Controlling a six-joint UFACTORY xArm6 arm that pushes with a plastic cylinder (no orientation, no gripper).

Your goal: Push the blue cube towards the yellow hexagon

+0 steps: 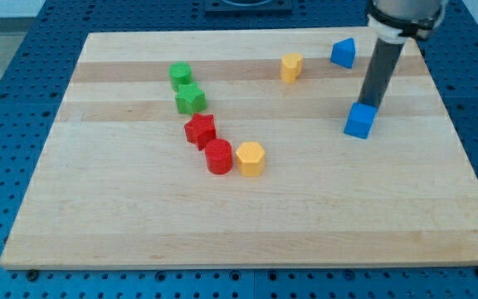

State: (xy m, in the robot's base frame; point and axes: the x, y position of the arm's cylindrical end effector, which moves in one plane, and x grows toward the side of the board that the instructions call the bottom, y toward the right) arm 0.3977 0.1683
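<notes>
Blue cube [359, 121] sits toward the view's right on the wooden desk [247, 224], and my tip [367, 105] stands at its upper right edge, touching or just behind it. That placing suits a shove down and to the view's left, which is where the yellow hexagon [251, 159] lies, well apart, just beside the red cylinder [218, 156]. No pincer exists on this rod, so nothing is gripped; the cube can only be pushed.

Bare wood lies between cube and hexagon, so the path looks open. A second yellow block [291, 66] and a blue wedge [343, 53] sit near the view's top, off the line. Red star [199, 130] and two green blocks [186, 87] trail beyond the hexagon. The desk's right edge is near, so the push should head away from it.
</notes>
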